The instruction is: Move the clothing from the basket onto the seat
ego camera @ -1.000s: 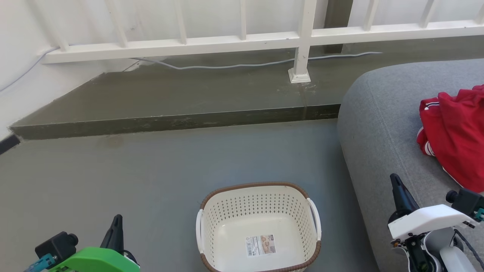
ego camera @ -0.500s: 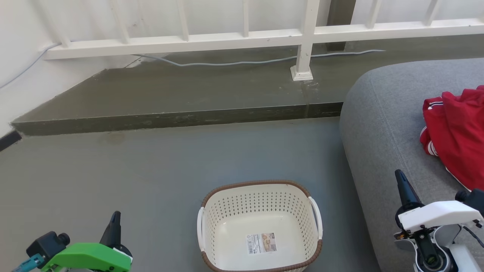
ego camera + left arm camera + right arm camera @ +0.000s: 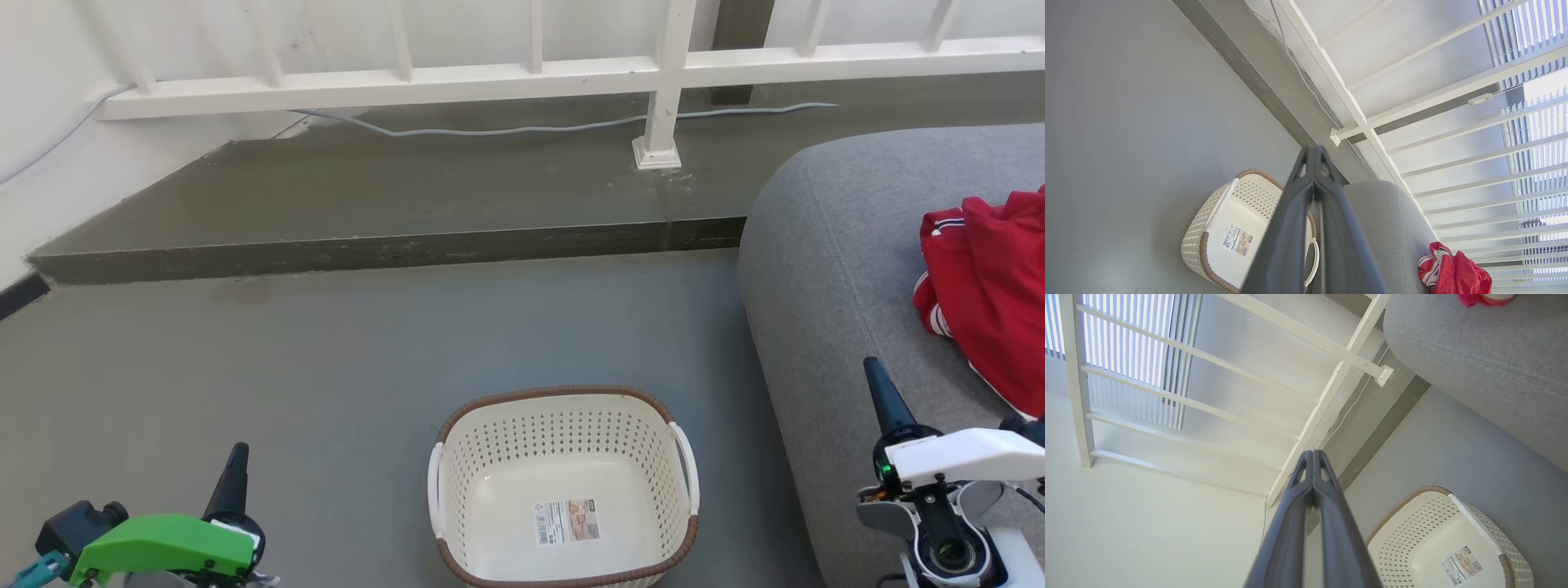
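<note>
Bottom edge of the head view clips the near side of the small cream perforated plastic basket with the brown braided rim [image 3: 563, 437]. The label sticker [image 3: 567, 521] on its inner bottom: print too small to read. Right of the basket, the large grey woven-fabric seat cushion [image 3: 824, 269] runs out past the right and bottom edges, and the crumpled red garment with white stripes [image 3: 992, 294] lying on it is sliced off by the right edge. In the left wrist view, the left gripper [image 3: 1314, 150], dark fingers pressed together, covers the basket's wall and rim on the seat side.
</note>
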